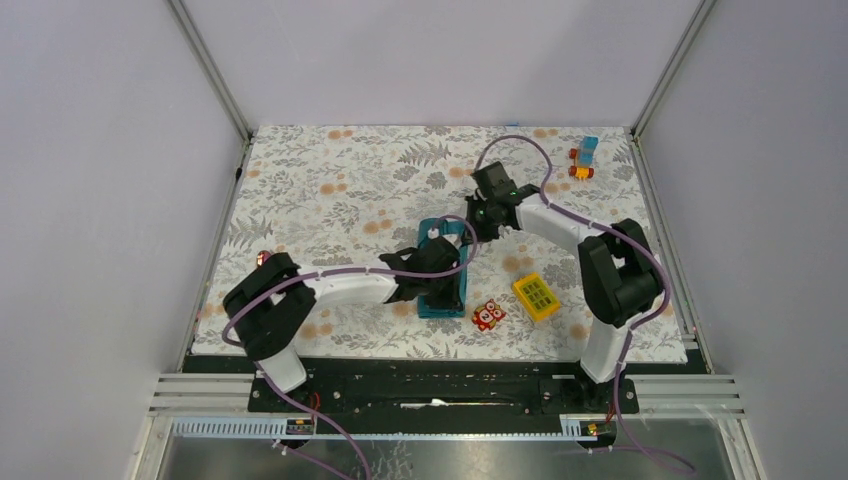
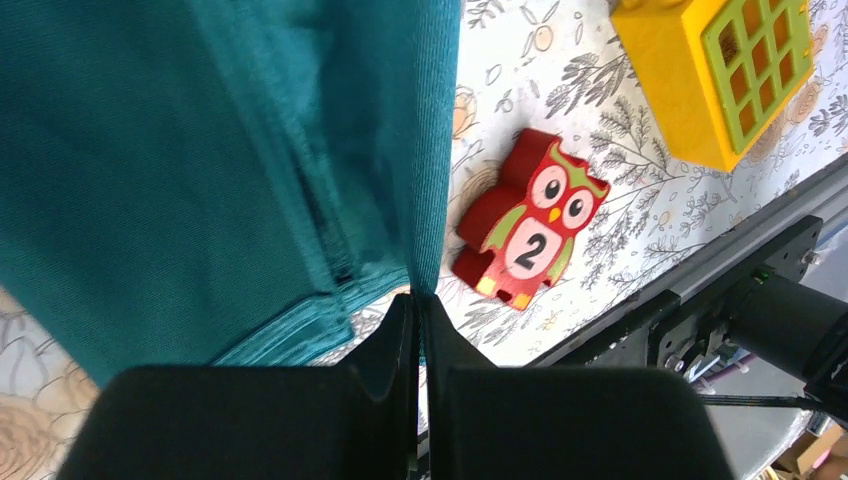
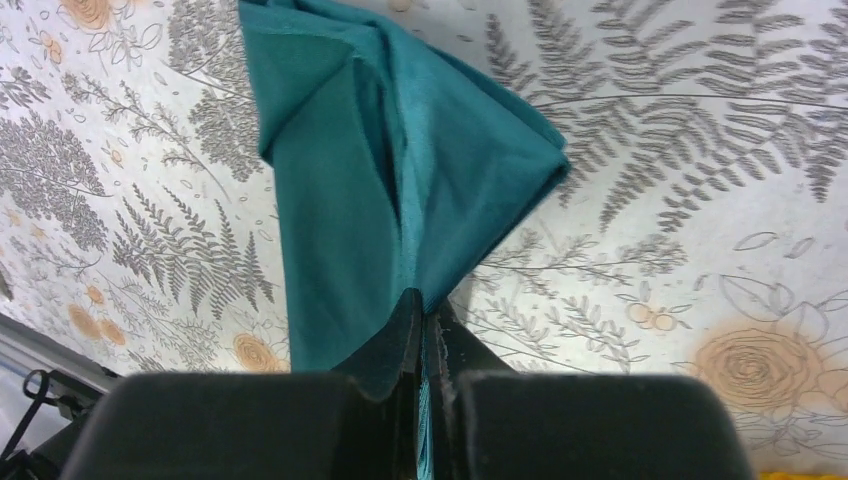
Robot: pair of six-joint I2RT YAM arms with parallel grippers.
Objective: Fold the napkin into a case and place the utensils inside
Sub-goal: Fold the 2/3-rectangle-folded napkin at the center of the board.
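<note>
- Top view: the teal napkin [image 1: 447,303] lies as a narrow folded strip in the middle of the floral counter [image 1: 330,180], between the two arms. The left end effector [image 1: 432,280] is at its near part and the right end effector [image 1: 478,228] at its far end. With one arm on each end, the cloth can probably be kept taut while a fold is made. A red owl toy [image 1: 488,315] and a yellow gridded block [image 1: 536,296] sit just beside the near end, apart from the cloth. I cannot make out any cutlery for certain.
- Left wrist view: the left end effector's fingers are pressed together, pinching the napkin's edge. The cloth rises from the pinch in loose layers, and the owl sits beside it without touching.
- Right wrist view: the right end effector pinches the napkin's edge too. The layers gather to a point at the pinch, with a folded corner jutting out over the counter.
- I judge that folding is under way: the case is not yet flat, and no utensils are inside.
</note>
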